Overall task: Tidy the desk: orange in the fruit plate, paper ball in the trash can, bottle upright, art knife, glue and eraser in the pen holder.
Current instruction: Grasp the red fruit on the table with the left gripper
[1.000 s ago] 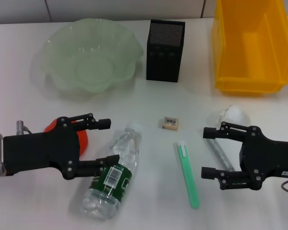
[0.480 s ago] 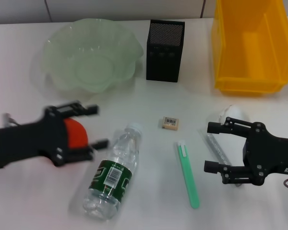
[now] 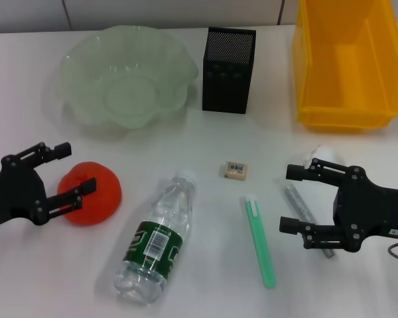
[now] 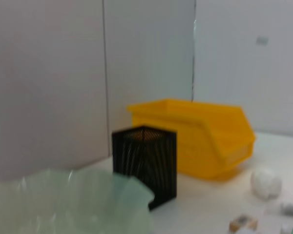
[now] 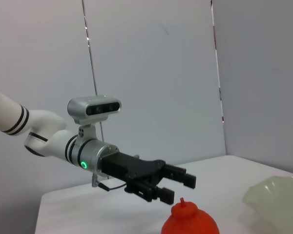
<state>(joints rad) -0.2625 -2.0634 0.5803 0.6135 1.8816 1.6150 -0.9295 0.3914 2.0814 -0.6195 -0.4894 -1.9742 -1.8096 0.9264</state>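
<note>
Nothing tidied yet | left gripper (image 3: 61,173) spread wide beside orange (image 3: 90,192) | right gripper (image 3: 300,199) spread over glue (image 3: 300,204) | bottle (image 3: 156,240) lying down

- Left hand (image 3: 65,173) pulled back toward the robot's left, away from the bottle (image 3: 156,238); fingers spread.
- Orange (image 3: 90,192) now mostly uncovered on the worktop.
- Right hand (image 3: 293,199) shifted slightly, over the glue stick (image 3: 304,209).
</note>
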